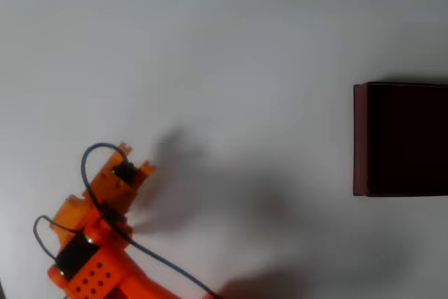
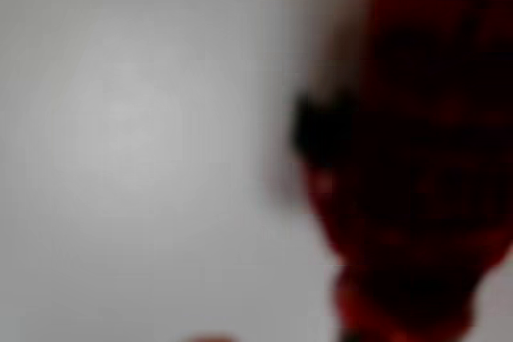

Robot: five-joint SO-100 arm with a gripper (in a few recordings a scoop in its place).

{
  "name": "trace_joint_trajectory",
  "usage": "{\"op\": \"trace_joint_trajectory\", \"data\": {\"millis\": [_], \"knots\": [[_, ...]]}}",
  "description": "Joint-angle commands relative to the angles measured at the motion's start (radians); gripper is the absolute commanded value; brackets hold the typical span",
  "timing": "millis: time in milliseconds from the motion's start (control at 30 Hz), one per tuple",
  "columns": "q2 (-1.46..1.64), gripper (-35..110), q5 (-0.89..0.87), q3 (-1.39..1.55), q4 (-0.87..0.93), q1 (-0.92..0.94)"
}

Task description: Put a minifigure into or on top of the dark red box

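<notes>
Gripper's own jaw a blurred red-and-dark mass close to the wrist camera, dark red box cut off at the overhead view's right edge, orange gripper low at lower left, its grip impossible to tell

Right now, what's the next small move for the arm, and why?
Probably keep positioning the gripper near the table, then close it if it's open; its grip is impossible to tell. In the wrist view a blurred red shape with dark patches, the gripper's own jaw, sits very close to the lens, and the minifigure itself can't be made out. In the overhead view the arm is lower left, the box far right.
</notes>
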State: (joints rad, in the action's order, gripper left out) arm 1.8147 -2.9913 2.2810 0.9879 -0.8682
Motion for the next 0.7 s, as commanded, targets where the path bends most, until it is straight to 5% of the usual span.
{"op": "trace_joint_trajectory", "data": {"millis": [0,667], "knots": [[0.032,27,0.006,0.026,-0.018,0.000],[-0.008,25,0.020,0.055,-0.084,0.005]]}}
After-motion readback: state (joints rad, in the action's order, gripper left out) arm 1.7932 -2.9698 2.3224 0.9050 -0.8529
